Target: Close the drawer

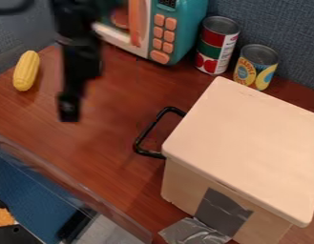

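The black gripper [68,107] hangs over the left part of the table, to the left of the drawer's handle and apart from it. A pale box-shaped drawer unit [251,143] stands at the right, its flat top towards the camera. From its left side sticks out a black bar handle [145,136], close against the box. No pulled-out drawer body shows between handle and box; the overhanging top hides the drawer front.
A yellow corn cob [26,71] lies at the far left. A teal toy microwave [184,28] and two cans, one red and green [216,45], one yellow and blue [255,66], stand at the back. Silver tape [194,232] lies by the box. A clear ledge [76,190] edges the wooden table [114,143].
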`<state>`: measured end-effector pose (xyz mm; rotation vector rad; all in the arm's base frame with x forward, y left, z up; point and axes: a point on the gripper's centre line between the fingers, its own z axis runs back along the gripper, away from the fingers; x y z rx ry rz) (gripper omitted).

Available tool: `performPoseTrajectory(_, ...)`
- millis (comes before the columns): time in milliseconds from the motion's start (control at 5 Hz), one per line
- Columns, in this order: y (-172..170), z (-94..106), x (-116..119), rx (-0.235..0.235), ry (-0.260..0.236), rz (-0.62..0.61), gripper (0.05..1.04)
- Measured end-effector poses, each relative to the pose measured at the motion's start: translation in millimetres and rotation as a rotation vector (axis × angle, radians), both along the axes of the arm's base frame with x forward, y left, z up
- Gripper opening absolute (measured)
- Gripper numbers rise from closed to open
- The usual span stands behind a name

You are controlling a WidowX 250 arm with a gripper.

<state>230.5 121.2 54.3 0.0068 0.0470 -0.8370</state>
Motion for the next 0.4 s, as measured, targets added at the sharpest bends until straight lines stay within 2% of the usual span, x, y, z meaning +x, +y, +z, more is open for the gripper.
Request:
performPoseTrajectory(200,48,20.1,-29,-0.038,-0.023,0.262,1.000)
performPoseTrajectory(400,81,45.1,-52,-0.043,-0.061,0.478,1.001)
